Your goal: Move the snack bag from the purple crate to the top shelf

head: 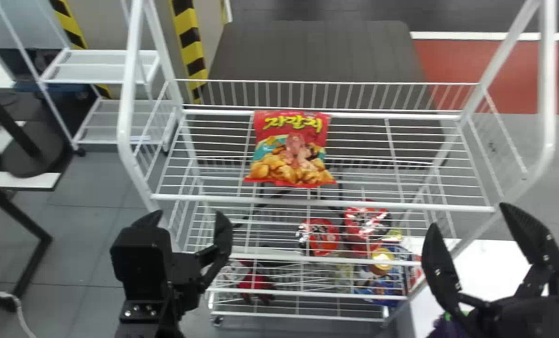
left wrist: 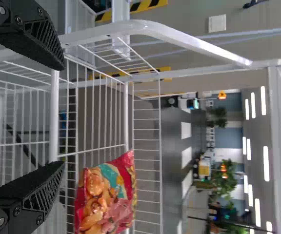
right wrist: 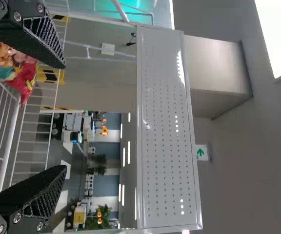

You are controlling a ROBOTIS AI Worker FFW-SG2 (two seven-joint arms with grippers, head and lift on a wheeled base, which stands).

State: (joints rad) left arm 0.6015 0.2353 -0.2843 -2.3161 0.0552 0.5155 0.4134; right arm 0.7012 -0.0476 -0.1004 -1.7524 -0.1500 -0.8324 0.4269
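Zero items held: left gripper, lower left of the frame, and right gripper, lower right, both have their fingers spread with nothing between. Snack bag sits upper centre, on what I take for the top shelf, printed face to the camera and well apart from both. Judged: placement done — only clearing the rack remains. Suggested handling: draw each gripper straight back with its fingers apart, slowly, so no tip hooks the front wires; the left one sits nearer the frame's upright and wants more care. Leave the bag alone unless it slides; if so, a light pinch at its side edge, since squeezing the middle could crush the contents. Labels: large yellow lettering across the bag's upper part, above a food picture; smaller print on red packages, below centre; green sign with an arrow in the right wrist view.
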